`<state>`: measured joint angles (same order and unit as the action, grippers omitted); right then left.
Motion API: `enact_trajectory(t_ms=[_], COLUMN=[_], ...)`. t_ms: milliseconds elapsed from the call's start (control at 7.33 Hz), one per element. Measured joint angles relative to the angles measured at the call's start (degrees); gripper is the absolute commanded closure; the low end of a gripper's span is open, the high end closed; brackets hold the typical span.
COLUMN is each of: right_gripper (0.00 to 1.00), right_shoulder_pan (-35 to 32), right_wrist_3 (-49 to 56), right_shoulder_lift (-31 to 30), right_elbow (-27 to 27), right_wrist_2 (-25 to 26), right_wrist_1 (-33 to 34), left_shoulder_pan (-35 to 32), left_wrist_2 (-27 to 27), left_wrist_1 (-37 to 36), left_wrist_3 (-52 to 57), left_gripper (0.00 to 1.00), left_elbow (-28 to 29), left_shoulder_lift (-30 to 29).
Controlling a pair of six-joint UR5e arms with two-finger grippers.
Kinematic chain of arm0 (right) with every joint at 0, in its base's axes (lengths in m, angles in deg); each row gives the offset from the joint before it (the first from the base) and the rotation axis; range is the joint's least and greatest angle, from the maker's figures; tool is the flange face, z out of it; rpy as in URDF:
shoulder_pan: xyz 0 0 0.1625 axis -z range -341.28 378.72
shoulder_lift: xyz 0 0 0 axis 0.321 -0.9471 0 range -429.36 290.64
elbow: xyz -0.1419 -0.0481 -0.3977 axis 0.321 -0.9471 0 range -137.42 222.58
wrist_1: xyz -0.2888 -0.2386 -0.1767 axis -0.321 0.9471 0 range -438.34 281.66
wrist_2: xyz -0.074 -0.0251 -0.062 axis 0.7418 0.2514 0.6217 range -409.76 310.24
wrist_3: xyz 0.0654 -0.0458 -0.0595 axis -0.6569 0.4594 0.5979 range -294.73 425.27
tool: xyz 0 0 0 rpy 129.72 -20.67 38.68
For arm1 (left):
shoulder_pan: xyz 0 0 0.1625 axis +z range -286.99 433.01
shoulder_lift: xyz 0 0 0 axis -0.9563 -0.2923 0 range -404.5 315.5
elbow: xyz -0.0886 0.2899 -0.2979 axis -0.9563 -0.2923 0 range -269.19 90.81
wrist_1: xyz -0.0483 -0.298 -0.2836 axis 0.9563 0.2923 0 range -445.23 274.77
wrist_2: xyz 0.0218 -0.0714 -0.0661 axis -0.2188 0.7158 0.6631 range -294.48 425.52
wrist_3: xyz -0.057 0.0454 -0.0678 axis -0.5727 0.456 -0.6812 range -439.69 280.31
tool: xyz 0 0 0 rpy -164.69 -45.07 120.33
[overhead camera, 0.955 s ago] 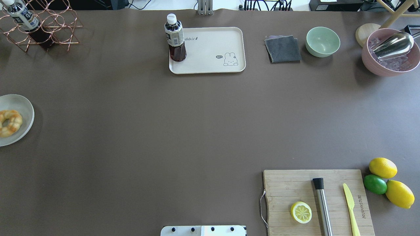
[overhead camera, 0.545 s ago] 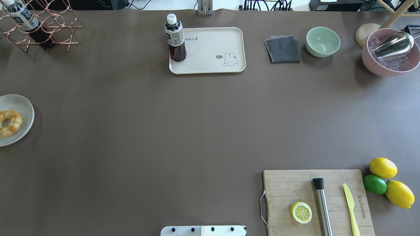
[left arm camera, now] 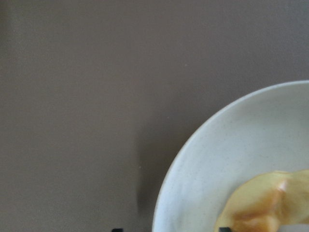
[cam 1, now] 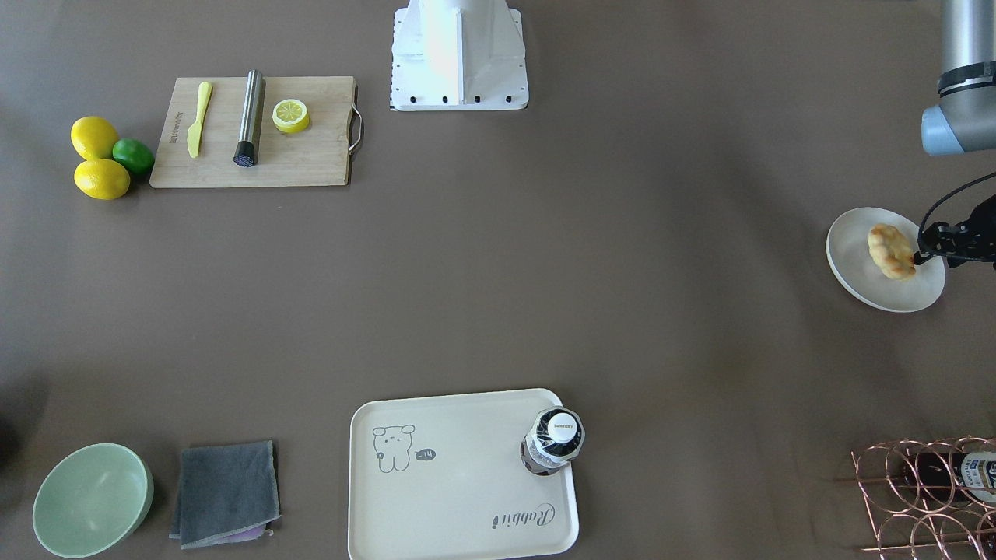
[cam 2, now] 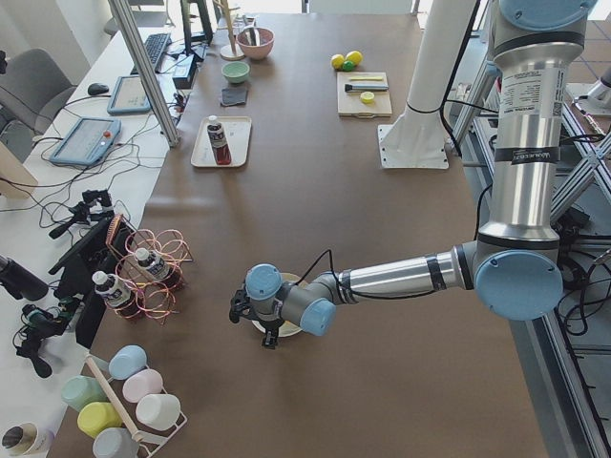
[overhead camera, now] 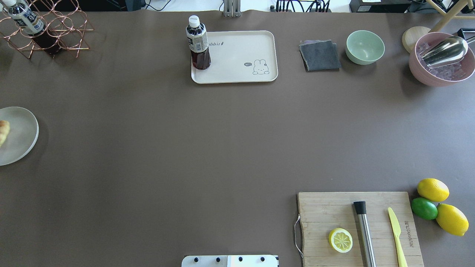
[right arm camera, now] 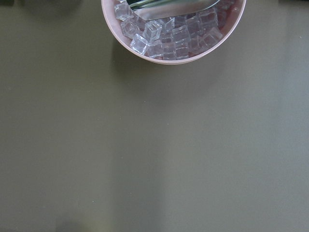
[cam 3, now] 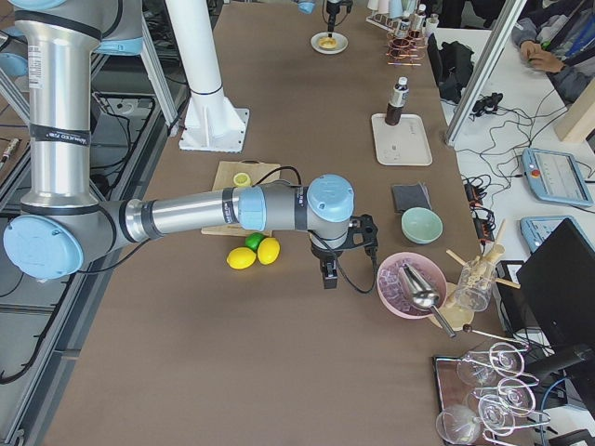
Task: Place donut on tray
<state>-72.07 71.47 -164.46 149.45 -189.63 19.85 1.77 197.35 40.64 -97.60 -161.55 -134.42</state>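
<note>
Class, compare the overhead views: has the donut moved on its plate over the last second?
Yes. The donut has shifted toward the view's left edge across the plate, which has not moved; only a sliver of it shows now.

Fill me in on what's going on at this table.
The left gripper is closing on one edge of the donut over the round plate at the table's end. The donut looks tipped up rather than lying flat. The tray sits further along the table, with a bottle standing in one corner and the rest bare. The right gripper hangs beside the pink ice bowl, holding nothing that I can see.
</note>
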Motion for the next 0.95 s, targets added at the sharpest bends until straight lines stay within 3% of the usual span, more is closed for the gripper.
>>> enact_trajectory(t_ms=[136,682,955], right_gripper=[0.0,0.0,0.0], right_shoulder_pan=[0.0,-0.06,-0.03], right_wrist_3=[-0.21,-0.69,-0.9], right_shoulder_lift=[-1.33,-2.77,-2.79], right_elbow=[1.84,4.69,5.0], right_wrist_2=[-0.01,-0.05,0.01], right_wrist_1=[-0.01,-0.01,0.06], left_shoulder_pan=[0.03,0.0,-0.49], left_wrist_2=[0.0,1.06,7.05], left_wrist_1=[0.05,-0.08,-1.16], left_wrist_3=[-0.07,-2.53,-6.9], left_gripper=[1.0,1.0,1.0], left_elbow=[0.14,-0.49,-1.32], left_shoulder_lift=[0.15,-0.35,-3.38])
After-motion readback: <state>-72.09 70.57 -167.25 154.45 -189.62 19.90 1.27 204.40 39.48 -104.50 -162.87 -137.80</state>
